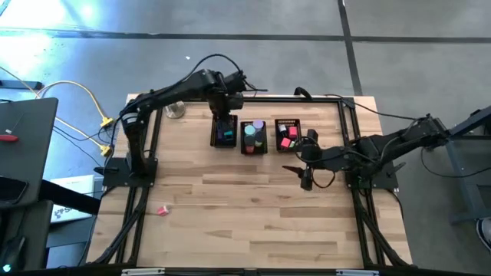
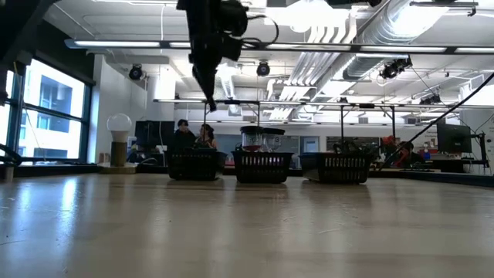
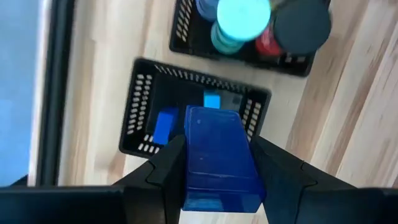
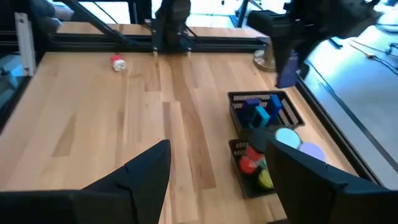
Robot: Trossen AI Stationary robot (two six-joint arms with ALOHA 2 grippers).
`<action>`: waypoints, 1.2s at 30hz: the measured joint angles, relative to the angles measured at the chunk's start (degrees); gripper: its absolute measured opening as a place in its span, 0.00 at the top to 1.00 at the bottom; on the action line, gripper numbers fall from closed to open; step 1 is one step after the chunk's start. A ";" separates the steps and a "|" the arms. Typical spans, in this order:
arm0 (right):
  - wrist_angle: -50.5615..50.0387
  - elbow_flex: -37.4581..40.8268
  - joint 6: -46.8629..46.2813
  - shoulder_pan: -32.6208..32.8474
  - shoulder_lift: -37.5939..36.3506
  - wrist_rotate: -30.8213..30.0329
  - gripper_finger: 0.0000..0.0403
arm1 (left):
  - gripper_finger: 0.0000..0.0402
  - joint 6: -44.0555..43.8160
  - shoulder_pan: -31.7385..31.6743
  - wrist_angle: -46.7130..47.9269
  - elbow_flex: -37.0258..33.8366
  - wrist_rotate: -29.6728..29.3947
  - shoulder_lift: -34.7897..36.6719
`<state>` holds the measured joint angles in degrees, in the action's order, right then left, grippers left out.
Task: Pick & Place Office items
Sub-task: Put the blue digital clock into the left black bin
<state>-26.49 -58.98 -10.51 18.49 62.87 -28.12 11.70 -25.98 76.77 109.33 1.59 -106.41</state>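
My left gripper [image 3: 219, 148] is shut on a blue rectangular block [image 3: 219, 165] and hovers above the left mesh bin [image 3: 140, 106], which holds smaller blue pieces [image 3: 165, 124]. In the high view this gripper [image 1: 224, 116] is over the left bin [image 1: 215, 140] at the table's far side. The middle bin [image 1: 244, 149] holds teal, purple and green round pieces; the right bin [image 1: 296, 123] holds pink and red ones. A small pink piece [image 1: 163, 210] lies alone on the table's near left. My right gripper [image 1: 307, 182] is open, raised near the right bin, touching nothing. My left gripper pinches the blue block by its two long sides [image 3: 191, 171], one finger on each. The fingers [image 3: 168, 165] come from above, pointing down, and lie along the block. The block is lifted clear and hangs over the left bin.
A white ball on a metal base [image 1: 176, 110] stands at the far left corner. A black frame rail [image 1: 337, 98] runs around the table's far and side edges. Bare wood [image 1: 253, 207] spreads across the middle and near half of the table.
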 joint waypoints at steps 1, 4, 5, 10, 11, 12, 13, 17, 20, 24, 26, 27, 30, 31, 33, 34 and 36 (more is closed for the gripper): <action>-0.39 0.00 -0.23 -0.41 0.00 -0.01 0.38 | 0.63 0.74 -0.20 0.48 0.18 0.15 -0.74; -0.76 0.00 -0.38 -1.12 0.09 -0.15 0.38 | 0.63 4.00 -0.46 0.97 0.87 0.09 -2.88; -0.73 0.00 -0.38 -1.39 0.06 -0.16 0.38 | 0.63 5.19 -0.46 0.80 1.28 0.01 -3.41; -0.78 0.00 -0.23 -2.94 0.04 -0.15 0.38 | 0.63 8.01 -1.41 0.39 2.96 0.04 -6.27; -0.78 0.00 -0.23 -3.23 0.04 -0.22 0.38 | 0.63 8.02 -1.81 0.40 2.96 0.04 -6.89; -0.81 0.00 -0.23 -3.42 0.04 -0.29 0.38 | 0.63 8.04 -2.26 0.43 2.96 -0.06 -7.51; -0.90 0.00 -0.23 -3.60 0.04 -0.28 0.38 | 0.63 8.13 -2.71 0.40 2.96 -0.18 -7.99; -1.74 0.00 -0.21 -3.66 0.04 -0.26 0.38 | 0.63 9.36 -4.37 -0.04 2.96 -0.18 -9.69; -1.88 0.00 0.11 -3.66 0.04 -0.26 0.38 | 0.63 8.98 -5.31 -1.44 3.05 0.33 -10.28; -2.09 0.00 0.23 -3.69 0.04 -0.26 0.38 | 0.63 8.94 -6.09 -1.60 3.07 1.36 -11.59; -2.11 0.00 0.23 -3.69 0.04 -0.26 0.38 | 0.63 8.94 -6.28 -1.55 3.07 1.57 -12.63; -2.09 0.00 0.23 -3.69 0.04 -0.26 0.38 | 0.63 8.94 -6.27 -1.56 3.07 1.62 -13.15; -2.11 0.00 -0.09 -3.69 0.04 -0.27 0.38 | 0.63 8.94 -6.18 -1.58 3.05 1.85 -14.44; -2.11 0.00 -0.46 -3.67 0.04 -0.26 0.38 | 0.63 8.91 -6.18 -1.58 3.05 1.96 -14.82; -2.13 0.00 -1.33 -3.66 0.04 -0.26 0.38 | 0.63 8.35 -6.16 -1.57 3.05 1.96 -15.41; -2.13 0.00 -1.55 -3.66 0.04 -0.26 0.38 | 0.63 8.00 -6.16 -1.56 3.05 1.96 -15.73; -2.13 0.00 -1.70 -3.66 0.04 -0.26 0.38 | 0.63 7.98 -6.18 -1.55 3.05 2.33 -16.19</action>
<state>-28.62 -58.98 -12.21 14.83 62.92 -28.38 19.68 -32.16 75.22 112.38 3.92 -122.61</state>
